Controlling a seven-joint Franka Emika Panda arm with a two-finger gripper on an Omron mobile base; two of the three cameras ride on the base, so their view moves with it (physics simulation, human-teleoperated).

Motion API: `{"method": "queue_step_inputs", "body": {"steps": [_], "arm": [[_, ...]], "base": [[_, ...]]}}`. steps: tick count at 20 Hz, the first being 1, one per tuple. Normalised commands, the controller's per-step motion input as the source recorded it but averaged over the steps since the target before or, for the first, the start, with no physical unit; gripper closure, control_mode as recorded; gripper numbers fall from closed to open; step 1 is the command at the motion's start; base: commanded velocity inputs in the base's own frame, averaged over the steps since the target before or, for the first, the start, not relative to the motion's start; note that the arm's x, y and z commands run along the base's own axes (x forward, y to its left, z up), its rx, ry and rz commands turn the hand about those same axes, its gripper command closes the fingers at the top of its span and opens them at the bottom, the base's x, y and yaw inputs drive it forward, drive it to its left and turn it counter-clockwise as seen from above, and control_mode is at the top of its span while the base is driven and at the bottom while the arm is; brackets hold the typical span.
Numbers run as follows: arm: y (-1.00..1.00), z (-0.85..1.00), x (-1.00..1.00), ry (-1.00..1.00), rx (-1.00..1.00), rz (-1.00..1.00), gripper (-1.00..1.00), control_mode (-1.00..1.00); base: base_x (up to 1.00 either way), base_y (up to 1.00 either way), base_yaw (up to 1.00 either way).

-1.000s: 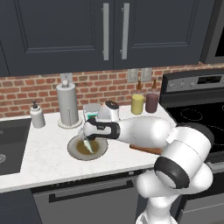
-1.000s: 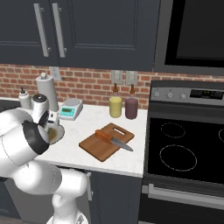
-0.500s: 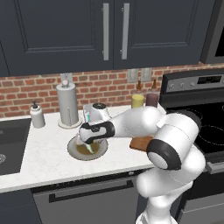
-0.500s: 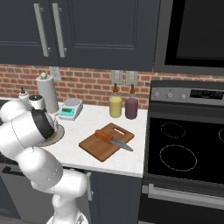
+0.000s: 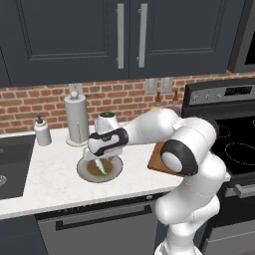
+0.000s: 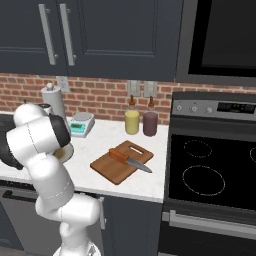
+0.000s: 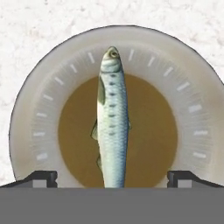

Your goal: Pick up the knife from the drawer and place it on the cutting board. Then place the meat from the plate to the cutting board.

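The meat (image 7: 113, 122) is a silvery fish lying lengthwise across the olive-brown centre of the round plate (image 7: 35, 109). My gripper (image 7: 113, 177) hangs open right above it, one dark fingertip (image 7: 41, 177) on each side of the fish's tail end, holding nothing. From the left base camera the gripper (image 5: 99, 159) points down over the plate (image 5: 82, 171) and the fish (image 5: 101, 166). The knife (image 6: 129, 159), orange-handled, lies on the reddish-brown cutting board (image 6: 117, 167), which stands to the right of the plate (image 6: 67, 151); the board's edge (image 5: 157, 159) peeks out behind my arm.
Behind the plate stand a paper towel roll (image 5: 77, 119) and a soap bottle (image 5: 42, 132). A sink (image 5: 10, 164) lies to the left. A small scale (image 6: 80, 124) and two bottles (image 6: 132, 121) stand at the brick wall. The stove (image 6: 205, 175) is at the right.
The hand has swung left and risen slightly over the plate, its jaws staying wide. Fish, knife and board have not moved.
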Motion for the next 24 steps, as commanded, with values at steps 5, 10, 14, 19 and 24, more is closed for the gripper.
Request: {"method": "queue_step_inputs", "body": {"steps": [5,10,14,19,24], "arm": [[0.00,-0.27,0.00,0.00,0.00,0.00,-1.00,-1.00],[0.00,-0.16,0.00,0.00,0.00,0.00,-1.00,-1.00],[0.00,-0.15,0.00,0.00,0.00,0.00,-1.00,-1.00],[0.00,-0.21,0.00,0.00,0.00,0.00,-1.00,-1.00],[0.00,-0.18,0.00,0.00,0.00,0.00,-1.00,-1.00]], "base": [[0.00,0.00,0.00],[0.00,0.00,0.00],[0.00,0.00,0.00],[0.00,0.00,0.00],[0.00,0.00,0.00]]}}
